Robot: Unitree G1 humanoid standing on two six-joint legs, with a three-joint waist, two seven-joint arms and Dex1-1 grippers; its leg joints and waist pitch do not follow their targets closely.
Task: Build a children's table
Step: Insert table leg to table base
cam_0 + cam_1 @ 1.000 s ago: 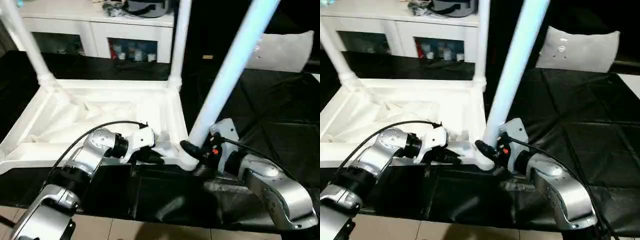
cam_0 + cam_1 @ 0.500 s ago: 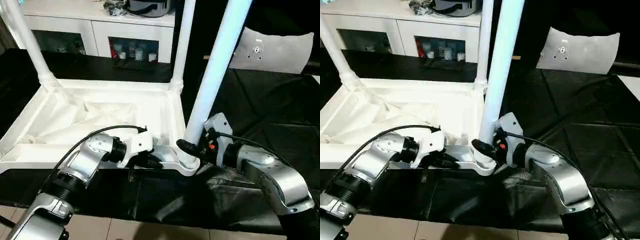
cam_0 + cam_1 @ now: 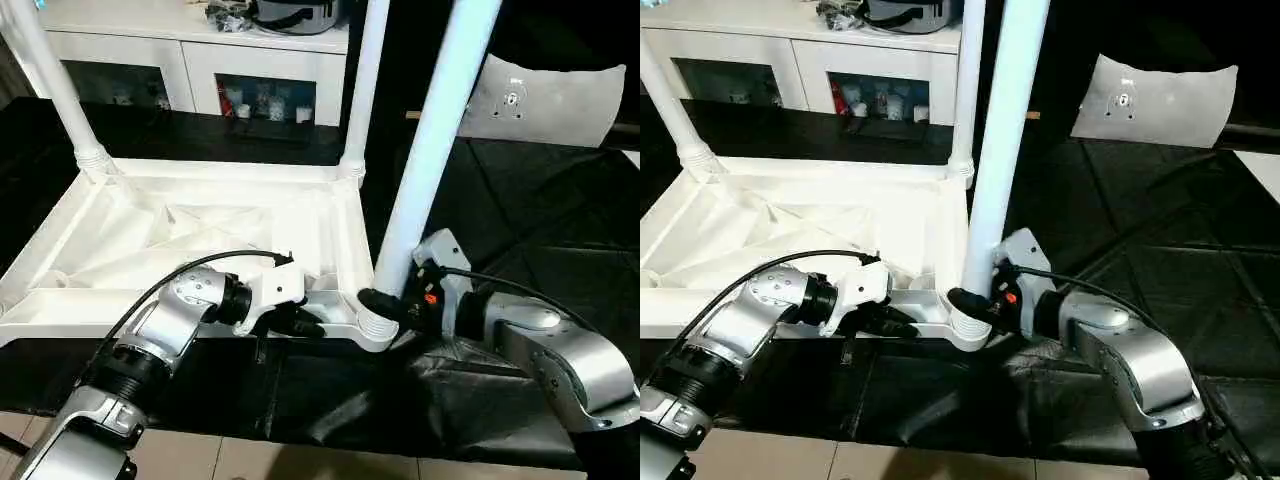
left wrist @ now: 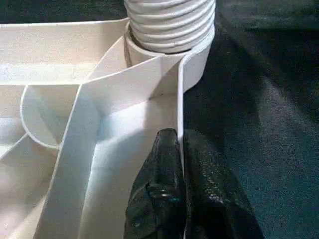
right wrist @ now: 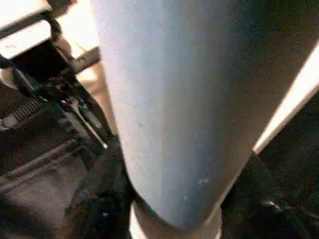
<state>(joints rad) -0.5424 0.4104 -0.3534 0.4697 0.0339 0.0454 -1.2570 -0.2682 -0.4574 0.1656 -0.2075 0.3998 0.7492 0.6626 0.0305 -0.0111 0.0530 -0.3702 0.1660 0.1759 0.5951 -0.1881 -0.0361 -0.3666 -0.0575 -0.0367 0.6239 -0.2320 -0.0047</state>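
The white table top [image 3: 60,300] lies upside down on a black cloth, ribs facing up. Two white legs [image 3: 55,90] [image 3: 365,80] stand in its far corner sockets. A third leg [image 3: 432,150] rises from the near right corner socket [image 3: 372,332], leaning slightly right. My right gripper [image 3: 385,303] is shut on that leg just above the socket; its shaft [image 5: 184,99] stands close before the right wrist camera. My left gripper [image 3: 305,322] is shut on the top's near rim, the thin wall pinched between its fingers [image 4: 159,164]. The leg's threaded end [image 4: 169,25] sits in the socket beyond.
A white cabinet [image 3: 200,60] with glass doors stands behind the table top. A curved grey panel [image 3: 555,95] lies at the back right on the black cloth [image 3: 530,230]. Light floor tiles [image 3: 300,458] show at the near edge.
The leg in my right gripper has swung from a strong rightward lean to nearly upright in the near right socket. My left gripper has kept its hold on the rim.
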